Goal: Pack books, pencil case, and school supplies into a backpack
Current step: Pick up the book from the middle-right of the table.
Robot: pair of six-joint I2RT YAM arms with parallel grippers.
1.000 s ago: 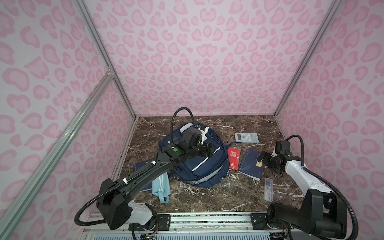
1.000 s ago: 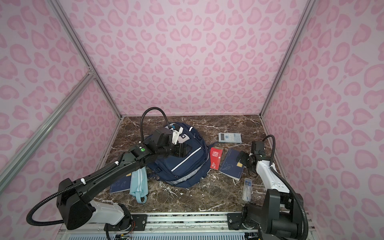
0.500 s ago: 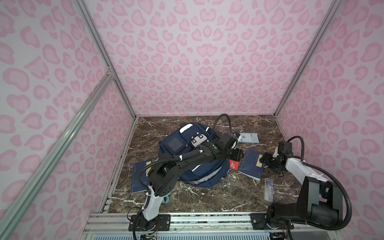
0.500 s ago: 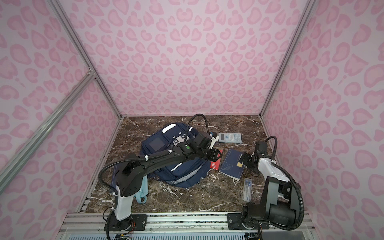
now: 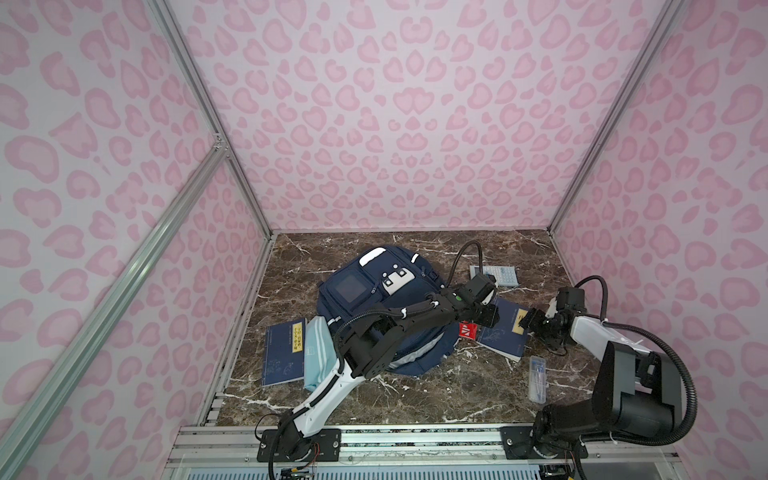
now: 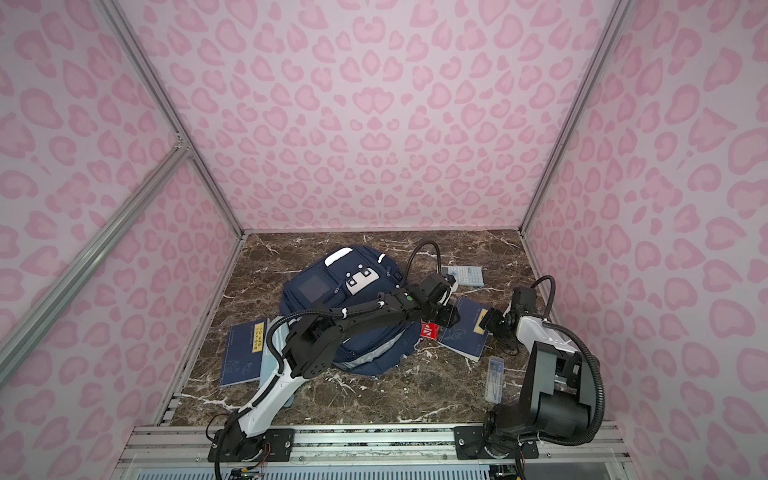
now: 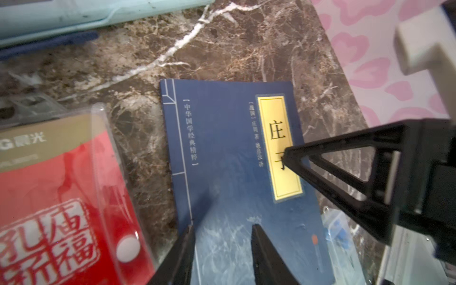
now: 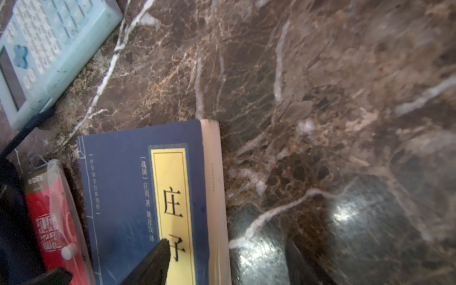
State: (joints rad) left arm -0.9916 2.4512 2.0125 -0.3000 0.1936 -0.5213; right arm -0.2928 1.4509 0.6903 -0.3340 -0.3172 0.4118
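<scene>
Plainly open, left end effector (image 7: 222, 235) and right end effector (image 8: 225, 246) hang over a flat navy softcover book (image 7: 222, 148).

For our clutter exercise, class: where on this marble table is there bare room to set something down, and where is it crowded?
Free: the strip between the backpack and back wall, and the front strip of table by the rail. Crowded: right of the backpack, where red pack, book, calculator and clear pack cluster.

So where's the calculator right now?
In both top views the calculator lies flat on the table toward the back, right of the backpack and just behind the right-hand book.
</scene>
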